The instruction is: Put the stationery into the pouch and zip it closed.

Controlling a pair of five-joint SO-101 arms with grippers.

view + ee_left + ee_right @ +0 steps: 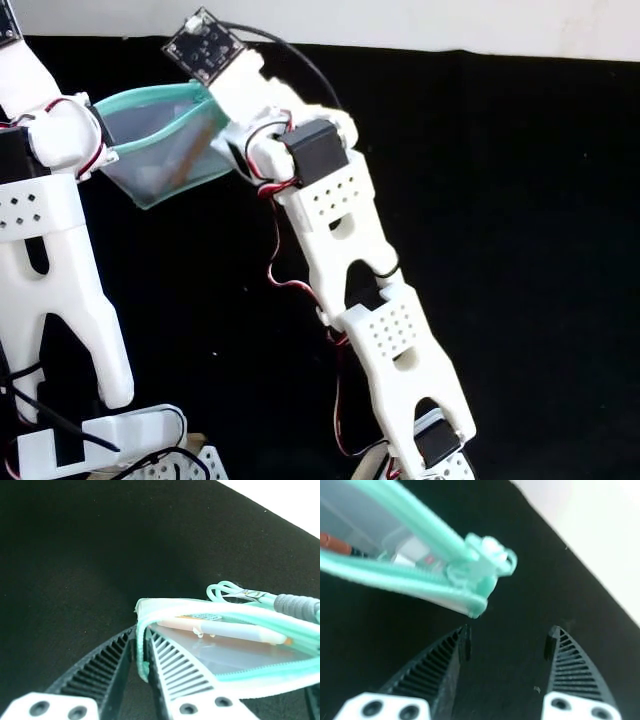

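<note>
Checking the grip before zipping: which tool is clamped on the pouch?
The left tool, shut on one end of the pouch; the right tool is open, apart from the zipper pull.

Bright, even light, glare on white arms (390, 330) — black cloth (520, 250) nearly shadowless

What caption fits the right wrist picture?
Open claw facing the zipper pull of the unzipped teal pouch.

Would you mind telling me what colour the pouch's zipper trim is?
Mint green zipper trim on a see-through pouch; the right wrist view shows it best.
</note>
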